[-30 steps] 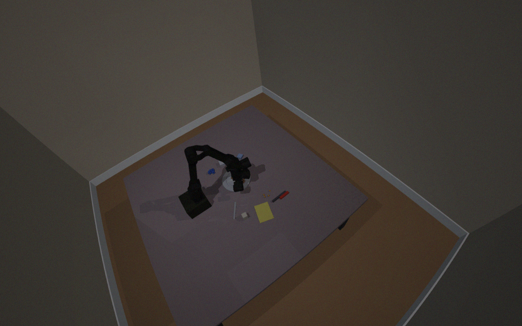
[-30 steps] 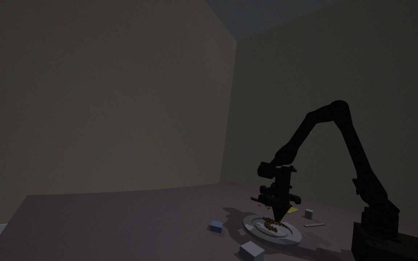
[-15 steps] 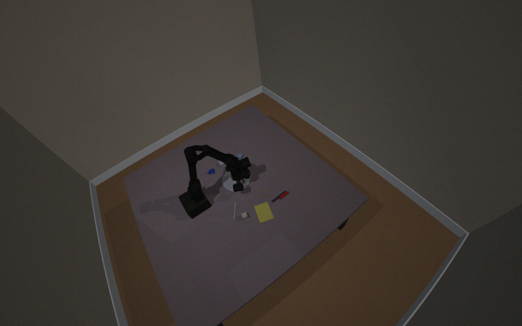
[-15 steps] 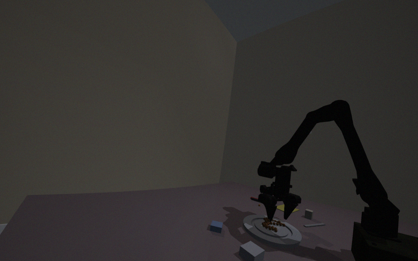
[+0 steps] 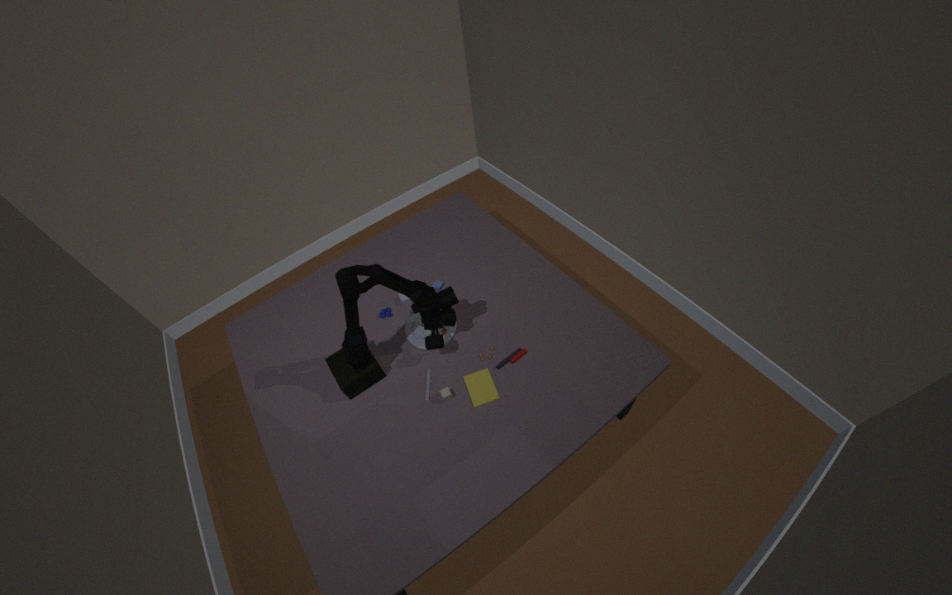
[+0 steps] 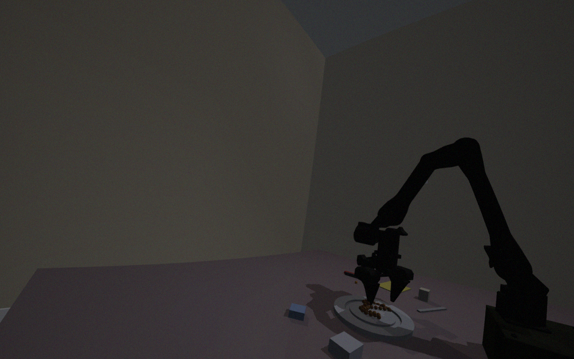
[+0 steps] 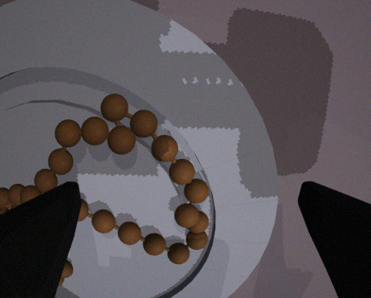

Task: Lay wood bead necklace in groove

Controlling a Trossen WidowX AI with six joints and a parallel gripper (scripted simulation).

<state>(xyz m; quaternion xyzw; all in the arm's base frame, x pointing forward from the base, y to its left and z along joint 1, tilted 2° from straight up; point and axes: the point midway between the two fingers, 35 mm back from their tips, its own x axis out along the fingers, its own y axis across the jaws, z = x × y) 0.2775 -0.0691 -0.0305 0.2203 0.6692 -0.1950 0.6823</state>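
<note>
The wood bead necklace (image 7: 125, 177) lies in a loose bunch on the round grey bead board (image 7: 119, 171). Part of the strand follows the board's groove on the right side; the rest is heaped over the inner area, and its left end is hidden behind a finger. In the exterior view the necklace (image 6: 373, 308) rests on the board (image 6: 372, 317). My gripper (image 6: 382, 298) hangs just above the board, open wide, with nothing between the fingers. In the wrist view the gripper's (image 7: 185, 260) two dark fingers stand far apart. In the top view the gripper (image 5: 435, 326) covers the board.
A blue block (image 6: 297, 311) and a grey block (image 6: 345, 344) lie near the board. A small pale cube (image 6: 423, 294), a thin grey bar (image 6: 431, 308), a yellow pad (image 5: 481, 387), a red-handled tool (image 5: 511, 357), loose orange beads (image 5: 487, 354) and blue beads (image 5: 384, 312) lie around.
</note>
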